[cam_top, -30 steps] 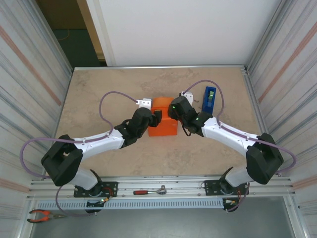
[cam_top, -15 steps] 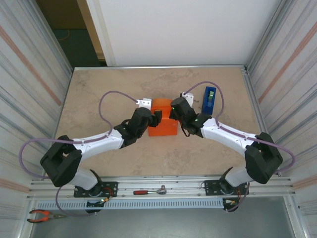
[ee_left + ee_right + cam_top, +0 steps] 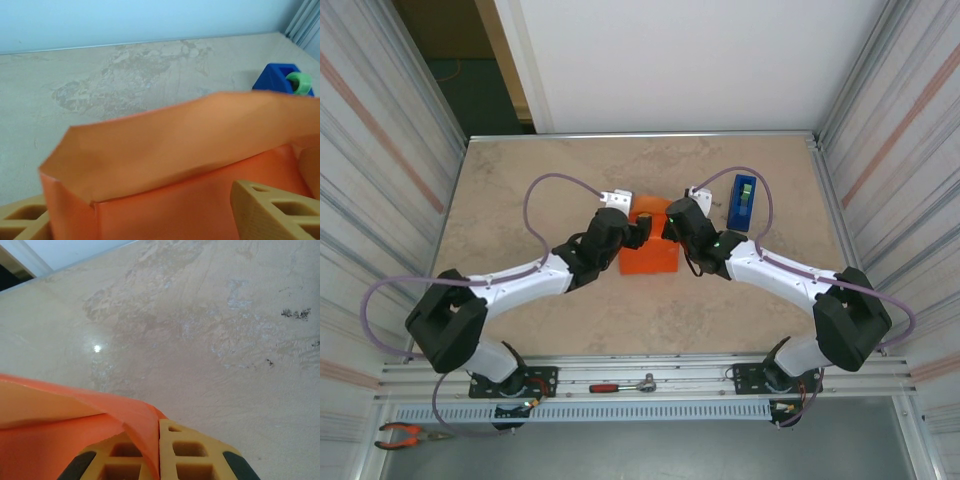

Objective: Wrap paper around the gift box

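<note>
Paper (image 3: 655,260) farther under left hand (image 3: 639,232)

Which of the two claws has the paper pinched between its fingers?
The right claw: its fingers are shut together on an edge of the paper. The fingers of the left claw stand wide apart, on either side of the paper.

1. A thin bright orange paper sheet (image 3: 165,150) stands up, its top flap bent over.
2. Tan fingertips (image 3: 272,210) of the left gripper (image 3: 140,220) sit well apart, paper between them.
3. A blue plastic tape dispenser (image 3: 277,80) stands behind on the beige marbled table (image 3: 125,85).
</note>
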### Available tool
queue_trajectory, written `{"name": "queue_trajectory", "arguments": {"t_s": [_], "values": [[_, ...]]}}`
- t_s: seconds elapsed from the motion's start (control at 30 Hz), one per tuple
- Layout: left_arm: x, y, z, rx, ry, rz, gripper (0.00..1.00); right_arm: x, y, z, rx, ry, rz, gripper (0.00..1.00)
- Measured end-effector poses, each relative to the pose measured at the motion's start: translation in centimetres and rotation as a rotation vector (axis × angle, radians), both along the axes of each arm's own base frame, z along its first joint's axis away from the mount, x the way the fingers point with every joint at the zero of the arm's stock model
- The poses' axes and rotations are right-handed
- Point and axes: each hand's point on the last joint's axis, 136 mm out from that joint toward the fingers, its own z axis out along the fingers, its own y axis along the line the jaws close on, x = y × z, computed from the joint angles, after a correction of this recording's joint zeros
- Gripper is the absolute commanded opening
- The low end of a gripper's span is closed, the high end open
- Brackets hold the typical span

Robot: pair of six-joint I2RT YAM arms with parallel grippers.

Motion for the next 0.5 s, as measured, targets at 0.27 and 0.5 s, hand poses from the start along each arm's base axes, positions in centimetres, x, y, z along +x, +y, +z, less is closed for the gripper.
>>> {"name": "queue_trajectory", "arguments": {"t_s": [0.27, 0.5], "values": [[0.5, 0.3, -1.0, 0.045, -0.008, 0.03, 0.68, -1.0, -0.1, 0.2, 0.007, 0.028, 0.028, 0.35], [0.4, 0.5, -1.1, 0.052, -0.019, 0.049, 0.67, -2.3, -1.0, 2.8, 0.044, 0.009, 0.047, 0.73]]}}
